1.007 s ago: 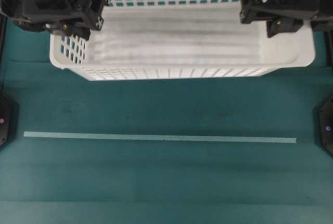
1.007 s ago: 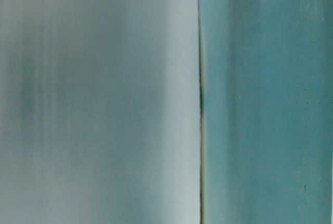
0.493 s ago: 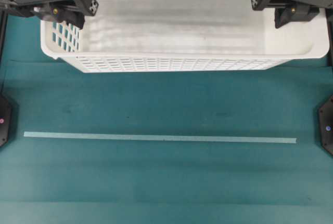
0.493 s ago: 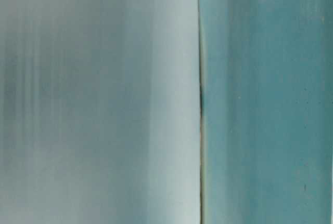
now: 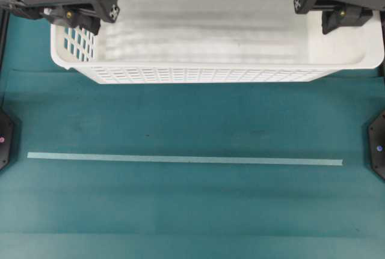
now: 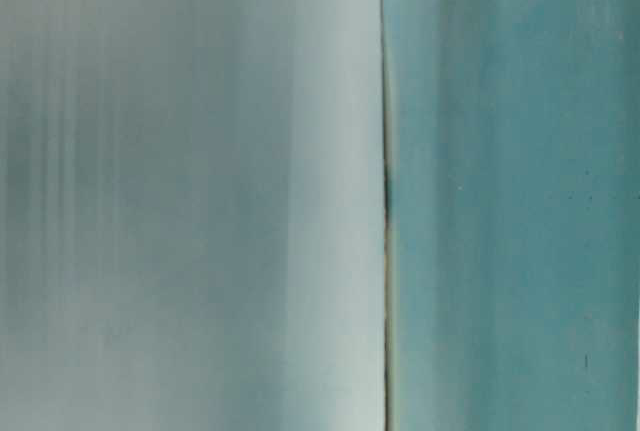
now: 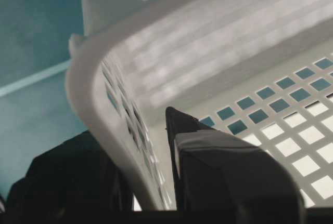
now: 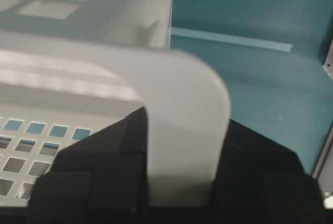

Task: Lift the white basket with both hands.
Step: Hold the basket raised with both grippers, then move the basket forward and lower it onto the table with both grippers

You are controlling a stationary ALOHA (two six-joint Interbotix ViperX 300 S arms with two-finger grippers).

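Our left gripper and right gripper each pinch the white basket rim at the frame's upper corners; uneven lifting could tilt it loose.

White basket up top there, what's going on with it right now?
Both arms have the white basket by its short ends. The left gripper is clamped over the left rim, one of the jaws inside the slotted wall and one outside; the right gripper pinches the right rim the same way. The basket hangs above the far edge of the green table, beyond the pale tape line.
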